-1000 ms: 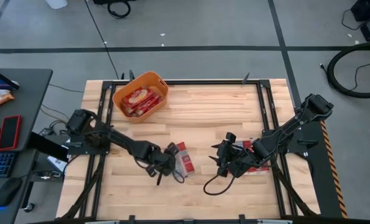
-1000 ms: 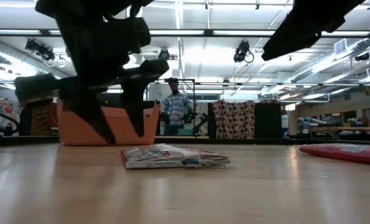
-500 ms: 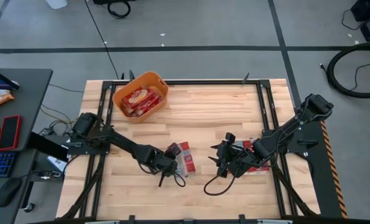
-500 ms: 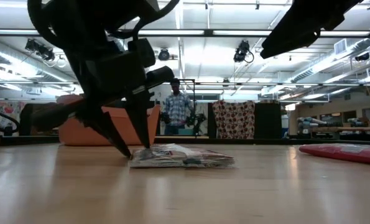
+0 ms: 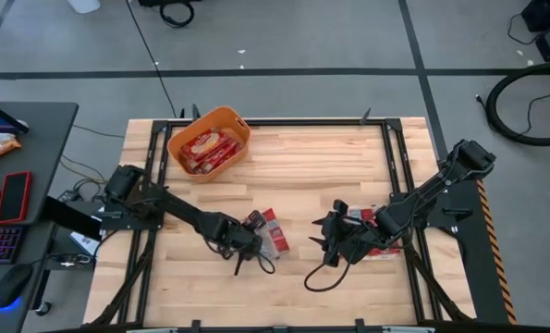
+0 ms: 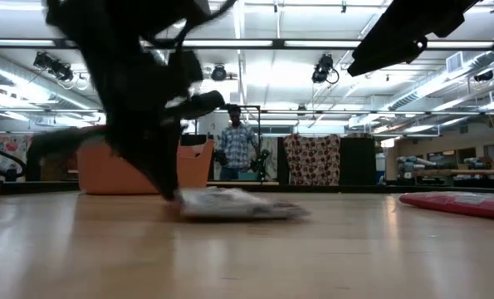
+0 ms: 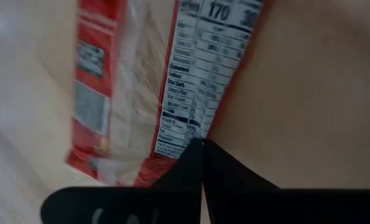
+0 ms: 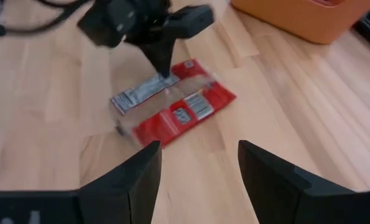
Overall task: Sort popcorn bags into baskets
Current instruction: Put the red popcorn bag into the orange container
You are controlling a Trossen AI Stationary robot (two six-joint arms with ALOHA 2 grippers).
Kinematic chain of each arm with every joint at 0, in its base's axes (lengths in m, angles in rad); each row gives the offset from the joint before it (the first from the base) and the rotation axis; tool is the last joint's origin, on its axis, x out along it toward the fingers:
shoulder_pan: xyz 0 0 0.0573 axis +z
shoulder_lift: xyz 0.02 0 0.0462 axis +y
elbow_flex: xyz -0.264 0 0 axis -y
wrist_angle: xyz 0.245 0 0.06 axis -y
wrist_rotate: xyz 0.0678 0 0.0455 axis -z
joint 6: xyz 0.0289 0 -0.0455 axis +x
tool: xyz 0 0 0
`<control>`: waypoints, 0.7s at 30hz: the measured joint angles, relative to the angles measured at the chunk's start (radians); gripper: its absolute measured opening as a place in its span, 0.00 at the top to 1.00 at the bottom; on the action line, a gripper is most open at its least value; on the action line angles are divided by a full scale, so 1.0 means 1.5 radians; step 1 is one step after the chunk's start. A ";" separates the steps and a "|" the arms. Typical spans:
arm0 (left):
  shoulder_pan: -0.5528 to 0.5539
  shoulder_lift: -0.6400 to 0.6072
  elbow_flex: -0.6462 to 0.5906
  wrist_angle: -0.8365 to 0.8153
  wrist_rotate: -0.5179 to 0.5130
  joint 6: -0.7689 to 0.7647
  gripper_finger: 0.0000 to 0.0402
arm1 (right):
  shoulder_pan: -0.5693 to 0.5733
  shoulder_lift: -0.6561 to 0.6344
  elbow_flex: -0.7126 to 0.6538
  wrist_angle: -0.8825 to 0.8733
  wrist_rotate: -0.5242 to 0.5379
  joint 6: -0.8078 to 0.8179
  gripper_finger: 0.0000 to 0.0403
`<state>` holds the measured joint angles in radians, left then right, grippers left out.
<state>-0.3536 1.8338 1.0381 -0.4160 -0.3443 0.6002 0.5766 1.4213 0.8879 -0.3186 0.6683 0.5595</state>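
Observation:
A red popcorn bag (image 5: 267,231) with a white label side lies flat on the table's middle front; it also shows in the low view (image 6: 238,203) and the right wrist view (image 8: 175,106). My left gripper (image 5: 248,239) is shut at the bag's left side. My right gripper (image 5: 326,237) hangs open and empty to the bag's right, its fingers (image 8: 141,180) pointing toward the bag. The orange basket (image 5: 186,135) stands at the far left and holds several bags. Another red bag (image 5: 382,248) lies under my right arm. My left gripper pinches the bag's long side edge (image 7: 183,138), at the corner of its white label side, between its two shut fingertips (image 7: 200,155). The fingers slant down from the table's left. The bag lies flat on the table.
Bare wood lies between the bag and the basket. The second red bag (image 6: 458,203) lies flat at the right. A desk with a red phone-like slab (image 5: 15,196) stands left of the table. A person (image 6: 234,149) stands far behind the table.
My left gripper has come down to the bag's left side, and its open fingers have shut there. The bag has shifted a little on the table.

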 joint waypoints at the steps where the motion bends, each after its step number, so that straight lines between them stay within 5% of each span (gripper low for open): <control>1: 0.006 -0.014 0.004 0.000 0.014 -0.012 0.99 | 0.000 0.004 0.000 0.010 -0.003 -0.009 0.46; 11: 0.102 -0.090 0.012 0.003 0.188 -0.200 1.00 | 0.002 0.154 0.000 0.263 0.028 -0.308 0.46; 21: 0.134 -0.098 0.020 0.031 0.263 -0.281 1.00 | -0.014 0.263 0.001 0.406 0.082 -0.456 0.46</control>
<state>-0.1534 1.6867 1.0683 -0.3699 0.0502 0.1794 0.5551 1.8152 0.8894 0.2900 0.7914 -0.1252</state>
